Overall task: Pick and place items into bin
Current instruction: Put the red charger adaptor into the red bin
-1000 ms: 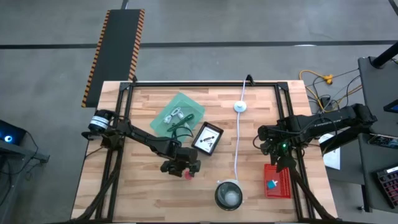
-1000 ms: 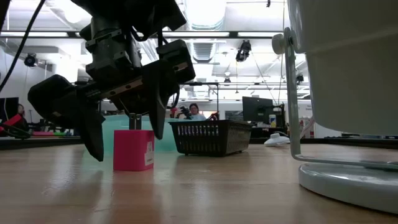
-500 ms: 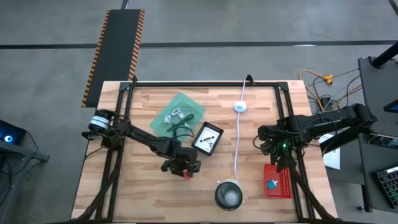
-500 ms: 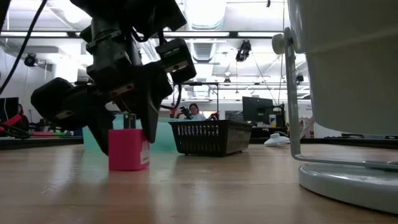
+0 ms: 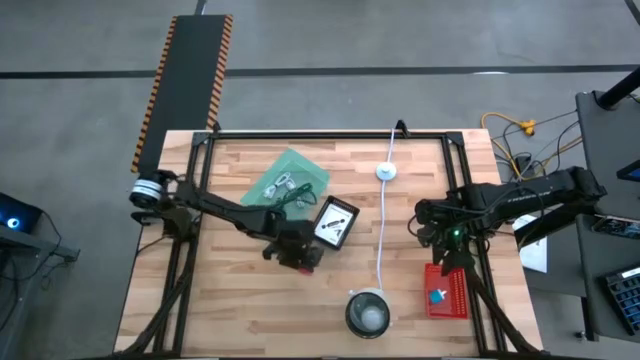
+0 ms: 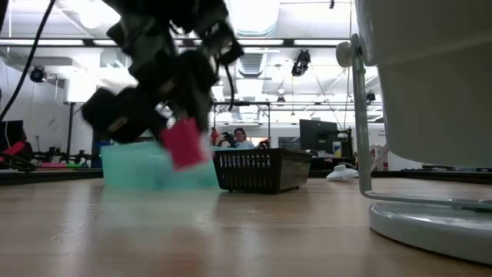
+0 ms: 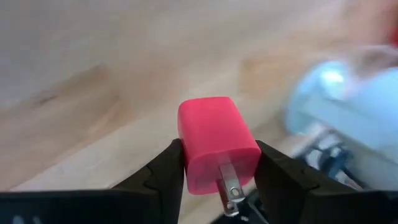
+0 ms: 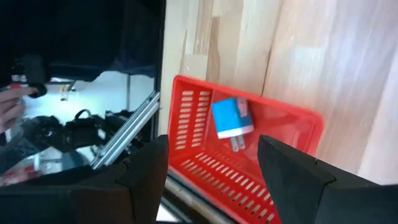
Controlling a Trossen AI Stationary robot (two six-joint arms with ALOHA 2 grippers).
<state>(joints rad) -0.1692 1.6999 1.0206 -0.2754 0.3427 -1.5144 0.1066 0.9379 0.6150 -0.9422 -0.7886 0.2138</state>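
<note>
A pink cube-shaped plug (image 7: 217, 143) with two metal prongs sits between the fingers of my left gripper (image 5: 303, 262), which is shut on it near the table's middle. In the low view the pink plug (image 6: 184, 144) hangs tilted above the wood. My right gripper (image 8: 214, 180) is open and waits over the right edge, above a red basket (image 8: 193, 106) that holds a blue plug (image 8: 230, 118). A green tray (image 5: 290, 180) with coiled silver-white cables and a dark stick lies toward the far left. My left gripper pinches the pink plug by two opposite side faces (image 7: 186, 155), one dark finger (image 7: 163, 174) on each, at the end that bears the prongs (image 7: 229, 182). The fingers come from above. The plug is lifted clear of the table and tilted.
A white printed card (image 5: 333, 222) lies just right of the left gripper. A long white cord with a round puck (image 5: 386, 171) runs down to a round grey bowl (image 5: 367, 313). The red basket (image 5: 445, 290) sits at the near right. A dark mesh basket (image 6: 257, 169) shows in the low view.
My left gripper has shut on the pink plug, which stood upright on the table between its open fingers. It has then risen and moved a little toward the far edge. The plug is now lifted clear and tipped over at a slant.
</note>
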